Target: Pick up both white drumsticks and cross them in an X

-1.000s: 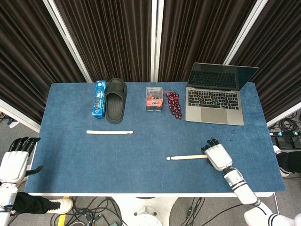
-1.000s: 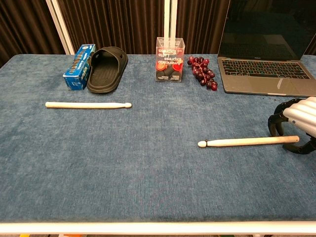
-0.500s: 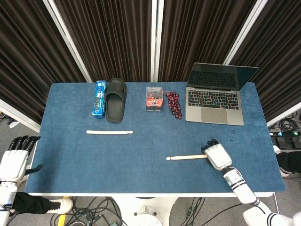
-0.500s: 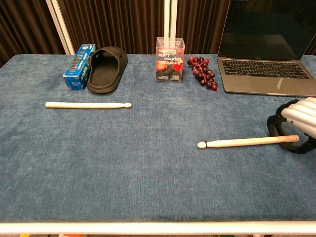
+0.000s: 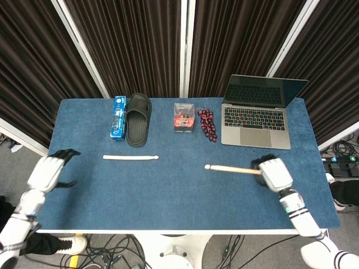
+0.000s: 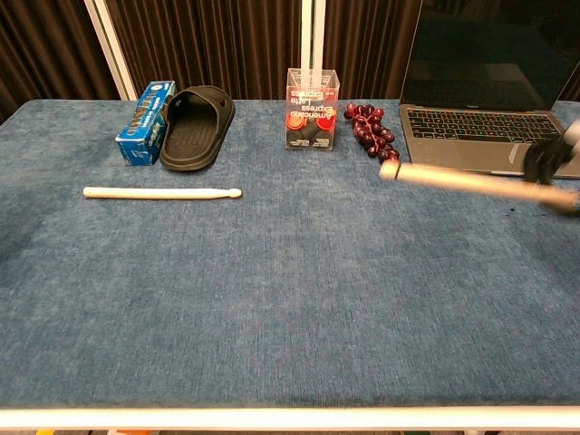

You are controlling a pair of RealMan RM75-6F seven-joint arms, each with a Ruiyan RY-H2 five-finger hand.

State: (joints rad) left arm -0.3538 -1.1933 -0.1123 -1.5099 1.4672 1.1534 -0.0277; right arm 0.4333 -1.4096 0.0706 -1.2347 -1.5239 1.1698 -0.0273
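A blue cloth-covered table stands before dark pleated curtains, seen from above and from chest height.

Nearest the robot, at the table's left edge, the left hand hovers with its fingers loosely spread and nothing in them. It does not show in the chest view.

On the right, the right hand grips the butt end of one stick, fingers wrapped around it. This stick looks lifted off the cloth, roughly level, its tip pointing toward the table's middle. In the chest view it is motion-blurred and crosses in front of the laptop.

The other stick lies flat on the cloth left of centre, tip pointing right, well apart from the left hand and untouched.

Along the far side sit a blue box, a black slipper, a clear box with red contents, dark grapes and an open laptop.

The step in hand appears to be gathering both sticks. To do it well, the left hand would likely need to come over the lying stick's butt end and close firmly. The right hand should probably keep its stick level and clear of the laptop and grapes. Both sticks could then meet over the bare middle of the table.
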